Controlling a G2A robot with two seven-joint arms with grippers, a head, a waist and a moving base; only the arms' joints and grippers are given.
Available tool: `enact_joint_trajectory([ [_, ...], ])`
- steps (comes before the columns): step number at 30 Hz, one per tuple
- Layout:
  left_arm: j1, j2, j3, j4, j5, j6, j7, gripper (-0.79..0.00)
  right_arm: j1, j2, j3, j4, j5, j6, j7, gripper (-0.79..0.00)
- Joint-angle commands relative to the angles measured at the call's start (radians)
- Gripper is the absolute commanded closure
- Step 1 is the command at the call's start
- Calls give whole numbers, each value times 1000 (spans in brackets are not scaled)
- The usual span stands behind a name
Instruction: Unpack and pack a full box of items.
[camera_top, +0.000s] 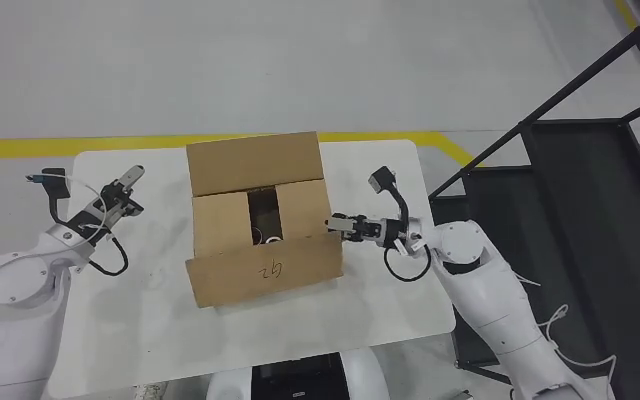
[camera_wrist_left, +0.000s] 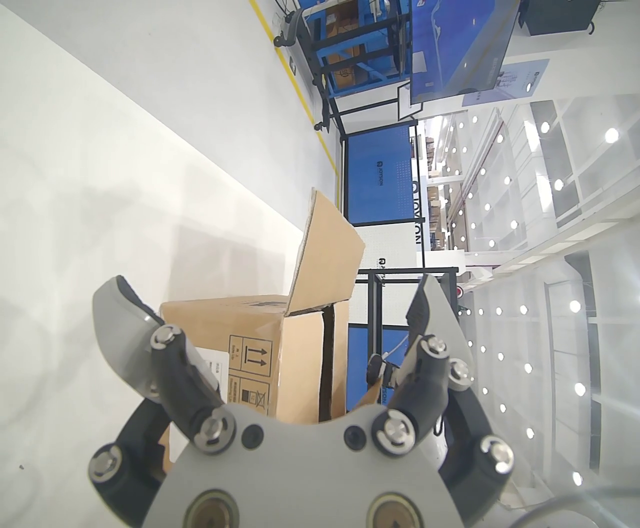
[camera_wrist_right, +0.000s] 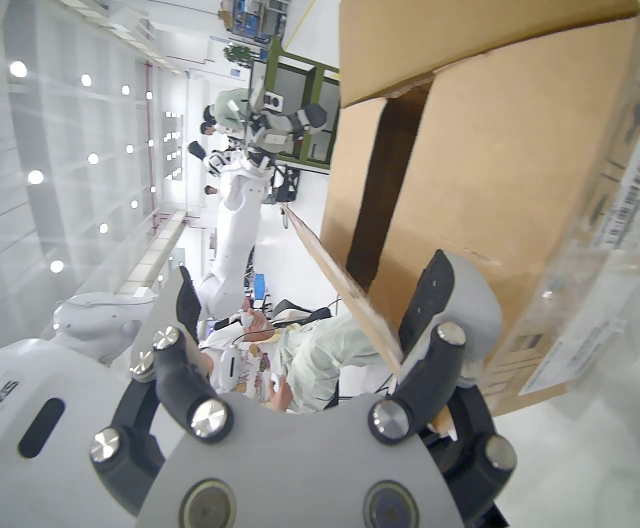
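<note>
A brown cardboard box (camera_top: 262, 222) stands mid-table. Its far flap (camera_top: 255, 162) is folded outward and its near flap (camera_top: 268, 268) stands up, leaning inward, while the two side flaps lie partly over the opening with a dark gap (camera_top: 265, 212) between them. A white ring-shaped thing shows inside through the gap. My right gripper (camera_top: 331, 224) is open at the box's right side; in the right wrist view the near flap's thin edge (camera_wrist_right: 345, 285) runs between the fingers of this gripper (camera_wrist_right: 315, 300), close to one finger (camera_wrist_right: 445, 295). My left gripper (camera_top: 132, 180) is open, left of the box and apart from it, facing the box (camera_wrist_left: 250, 340) in its own view (camera_wrist_left: 272, 295).
The white table (camera_top: 130, 310) has bare room left of and in front of the box. A black metal frame with steps (camera_top: 560, 190) stands close past the table's right edge. A yellow floor line (camera_top: 100, 146) runs behind the table.
</note>
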Motion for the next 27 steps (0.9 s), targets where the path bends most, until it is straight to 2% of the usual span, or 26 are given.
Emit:
enact_joint_trajectory([
  [1,-1,0,0,0,0,1,1,-785,-4,4,11,-15,62,-10,68,-785],
  [6,-1,-1,1,2,1,3,3,-785,-36,15,23,-80,156,-18,235,-785],
  [10,0,-3,7,2,-2,3,5,-785,-82,24,4,-139,125,-2,318,-785],
  [22,10,-3,-8,-2,-1,0,3,-785,-202,50,-13,-243,-105,23,332,-785],
  [27,19,-4,-12,-8,-4,-1,6,-785,-261,63,16,-284,-205,16,284,-785],
])
